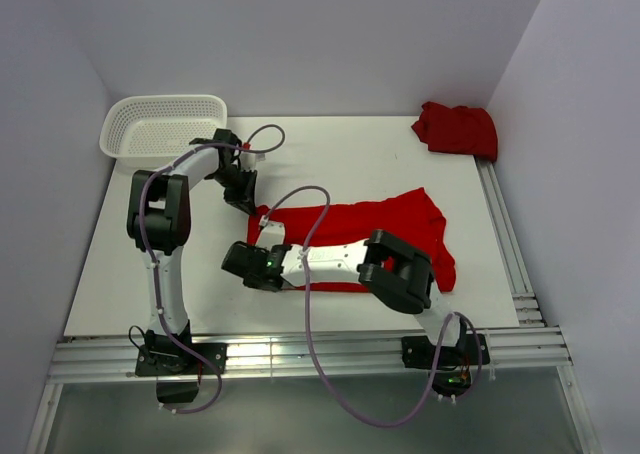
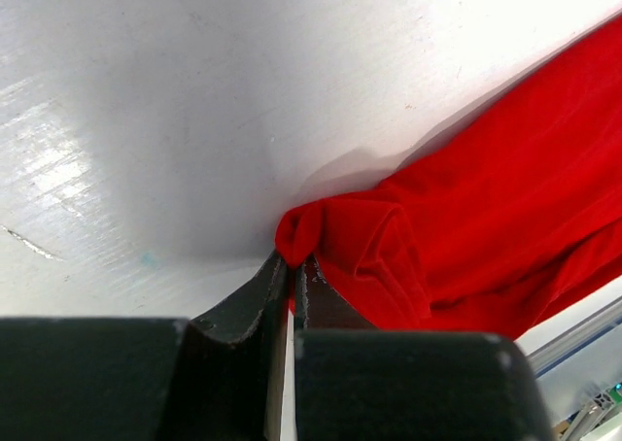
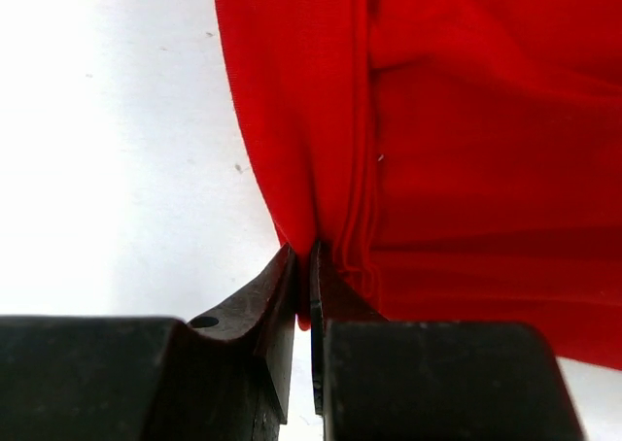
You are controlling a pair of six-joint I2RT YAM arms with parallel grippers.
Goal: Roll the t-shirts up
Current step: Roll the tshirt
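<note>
Table (image 1: pixel 330 149), white, pale walls (image 1: pixel 300 34) around; basket (image 1: pixel 160 126) at 10 o'clock, balled shirt (image 1: pixel 457 129) at 2. Left gripper (image 2: pixel 294 266) and right gripper (image 3: pixel 306 256) pinch flat shirt (image 1: pixel 380 219).

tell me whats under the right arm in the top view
The spread red t-shirt lies under the right arm, on the table. The arm covers much of the shirt's near edge, so that part cannot be seen.
</note>
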